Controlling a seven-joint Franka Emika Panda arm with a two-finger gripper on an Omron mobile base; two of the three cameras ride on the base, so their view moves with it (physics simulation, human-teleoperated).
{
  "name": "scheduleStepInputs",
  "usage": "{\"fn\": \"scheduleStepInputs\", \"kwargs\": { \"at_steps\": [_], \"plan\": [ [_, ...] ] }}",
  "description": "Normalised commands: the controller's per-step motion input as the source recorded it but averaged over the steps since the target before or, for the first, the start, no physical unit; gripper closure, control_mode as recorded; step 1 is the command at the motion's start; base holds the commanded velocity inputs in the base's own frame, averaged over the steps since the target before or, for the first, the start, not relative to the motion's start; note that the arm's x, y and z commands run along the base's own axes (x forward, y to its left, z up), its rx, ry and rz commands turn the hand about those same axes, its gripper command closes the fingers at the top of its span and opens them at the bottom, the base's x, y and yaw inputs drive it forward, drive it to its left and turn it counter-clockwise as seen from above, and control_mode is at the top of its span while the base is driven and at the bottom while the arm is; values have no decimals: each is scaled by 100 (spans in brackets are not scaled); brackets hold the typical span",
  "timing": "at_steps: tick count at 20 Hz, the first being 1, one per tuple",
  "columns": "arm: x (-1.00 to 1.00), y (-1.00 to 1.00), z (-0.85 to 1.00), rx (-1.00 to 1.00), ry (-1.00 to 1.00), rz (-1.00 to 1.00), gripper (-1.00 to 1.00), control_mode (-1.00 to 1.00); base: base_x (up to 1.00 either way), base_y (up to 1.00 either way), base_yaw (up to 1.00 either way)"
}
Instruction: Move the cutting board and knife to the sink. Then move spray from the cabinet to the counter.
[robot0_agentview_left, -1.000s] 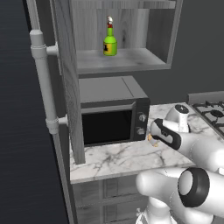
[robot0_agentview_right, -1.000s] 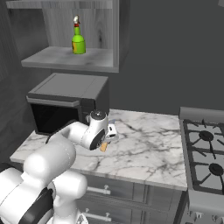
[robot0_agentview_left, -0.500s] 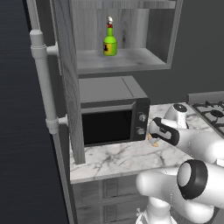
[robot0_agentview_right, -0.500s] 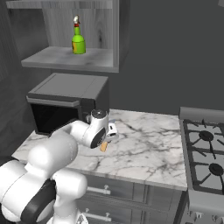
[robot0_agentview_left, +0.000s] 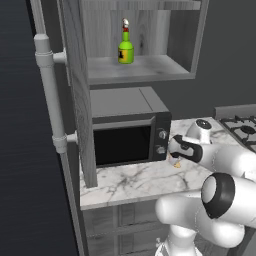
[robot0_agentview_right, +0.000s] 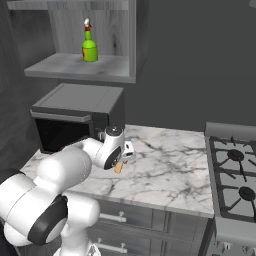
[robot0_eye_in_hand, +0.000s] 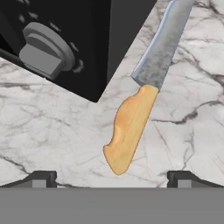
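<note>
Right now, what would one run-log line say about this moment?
claw: open, above knife handle | knife: flat on counter beside microwave | spray: on cabinet shelf

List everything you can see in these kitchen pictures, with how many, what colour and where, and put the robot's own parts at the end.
knife: one, orange-yellow handle with grey blade, flat on the counter beside the microwave's front corner.
spray: one, green bottle with yellow label and red-and-white top, upright on the cabinet shelf.
cabinet: one, grey wood-grain, open niche above the microwave.
microwave: one, black with grey top and two knobs, on the counter under the cabinet.
counter: one, white marble with grey veins, over grey drawers.
stove: one, black grated burners, at the counter's right end.
fridge handle: one, long and grey, left of the cabinet.
gripper: one, dark fingertips, open, hanging just above the knife handle.
arm: one, white with dark joints, reaching over the counter.
</note>
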Motion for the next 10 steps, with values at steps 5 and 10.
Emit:
{"fn": "scheduleStepInputs", "kwargs": {
  "at_steps": [5,10],
  "plan": [
    [4,10,-12,0,0,0,-100,-100,0,0,0],
    [9,0,-7,0,1,0,-100,-100,0,0,0]
  ]
}}
